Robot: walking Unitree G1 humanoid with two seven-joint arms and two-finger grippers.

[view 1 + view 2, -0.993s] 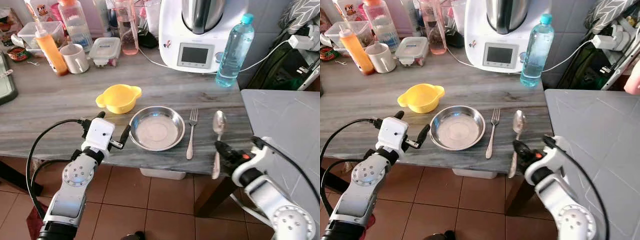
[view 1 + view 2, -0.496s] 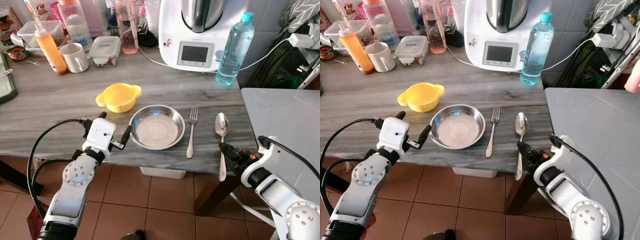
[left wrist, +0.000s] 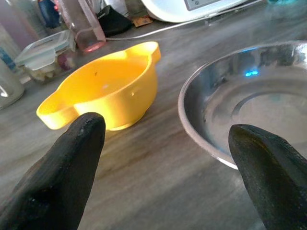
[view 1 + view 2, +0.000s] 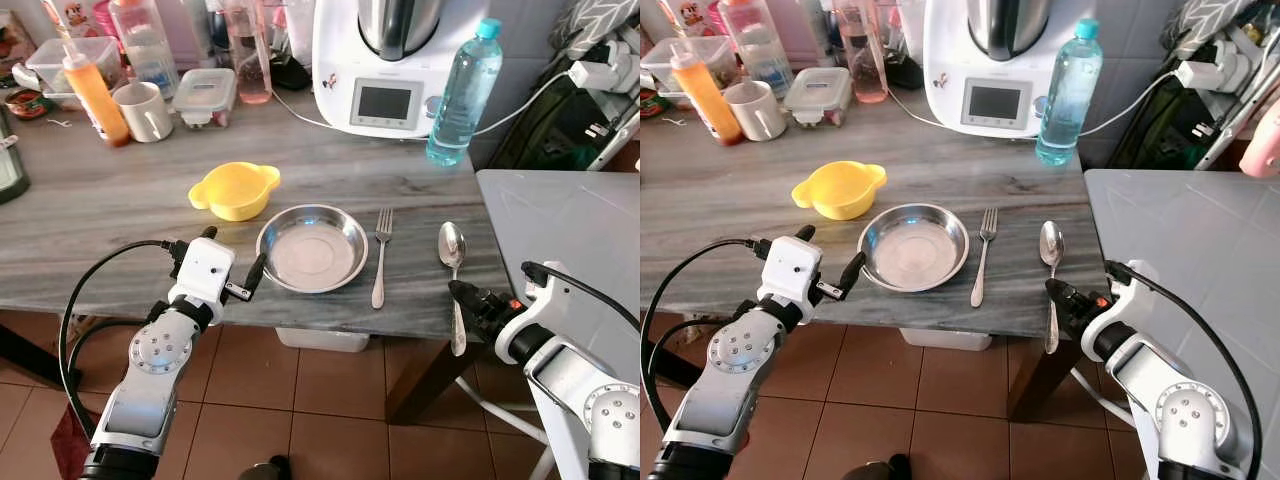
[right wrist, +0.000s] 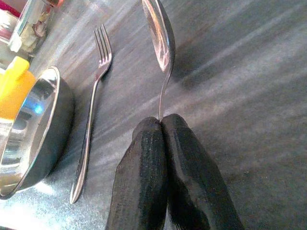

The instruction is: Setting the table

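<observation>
The left gripper [image 3: 165,177] hung with its two black fingers [image 3: 57,177] spread wide over the grey wooden tabletop [image 3: 158,191]. The yellow bowl [image 3: 103,93] sat at about eleven o'clock ahead, the steel plate [image 3: 249,110] at about one o'clock, apart. A lidded container [image 3: 43,52] stood beyond.

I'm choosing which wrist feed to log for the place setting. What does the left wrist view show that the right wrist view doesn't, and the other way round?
Left wrist view alone: the whole yellow bowl, a lidded container behind it, and the left end effector with fingers spread wide, holding nothing.

Right wrist view alone: the fork lying on the table, and the right end effector pinched shut on the spoon handle.

Both: the steel plate and the grey wood-grain tabletop; the right wrist view catches just a yellow sliver of the bowl.
</observation>
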